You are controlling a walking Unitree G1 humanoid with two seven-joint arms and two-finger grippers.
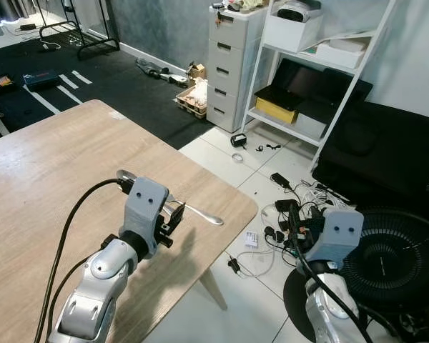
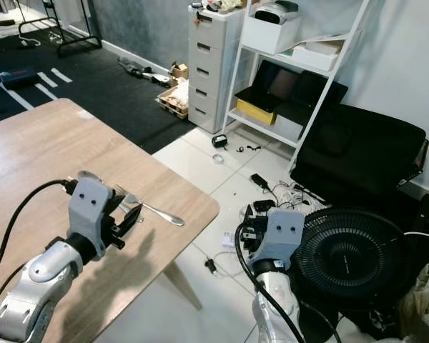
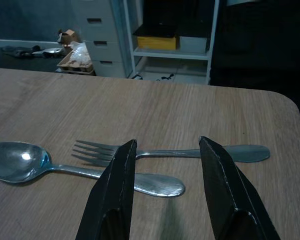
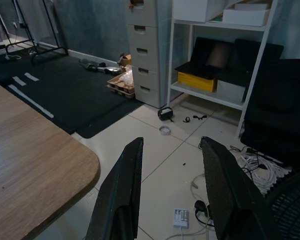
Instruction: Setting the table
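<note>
Head stereo pair looks fwd & down over table near its corner; both eyes share table corner, shelf, floor. L wrist cam sits low, close above the tabletop, facing the far edge. R wrist cam off the table edge, prob. higher, facing shelf.

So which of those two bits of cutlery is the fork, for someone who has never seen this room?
Find the wooden table and its rounded corner nearest the white shelves. Two silver pieces lie there before the left gripper. The fork has tines; the spoon beside it has a round bowl.
</note>
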